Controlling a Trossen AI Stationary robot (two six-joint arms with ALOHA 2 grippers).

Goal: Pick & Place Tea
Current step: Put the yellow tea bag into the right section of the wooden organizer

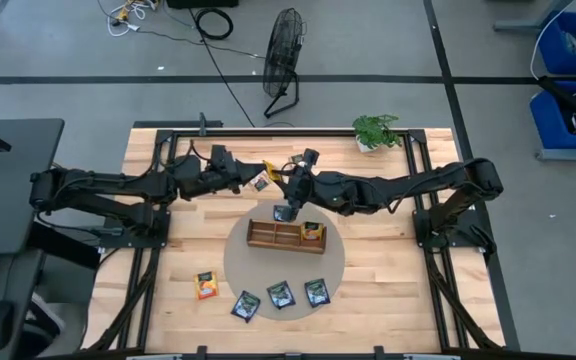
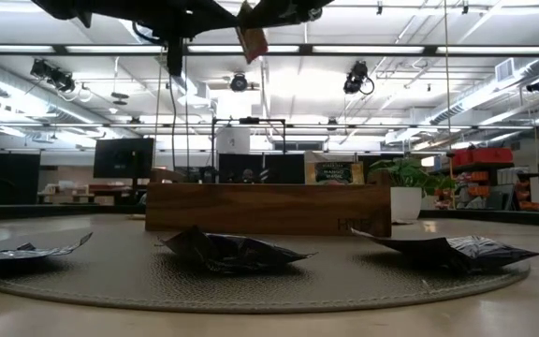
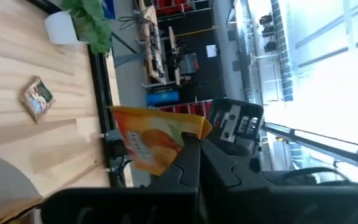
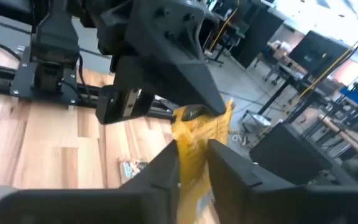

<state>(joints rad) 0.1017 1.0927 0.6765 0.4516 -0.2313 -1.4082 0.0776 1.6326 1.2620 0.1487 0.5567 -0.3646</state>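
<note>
Dark blue packets (image 2: pixel 235 251) are lying closest to us on the round mat (image 1: pixel 338 262), low in the frame. Behind them the wooden tray (image 1: pixel 264 236) is holding an orange packet (image 1: pixel 312 232) in its right compartment; its other contents we cannot make out. At upper centre, both grippers are pinching one orange tea packet (image 3: pixel 154 142): left gripper (image 3: pixel 190 144) clamped shut, right gripper (image 4: pixel 193 149) closing on it. Its printing is unreadable.

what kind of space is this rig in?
Probably a robotics lab or workshop: open industrial ceiling with strip lights, blue storage bins, a floor fan and loose cables by the wooden table.
</note>
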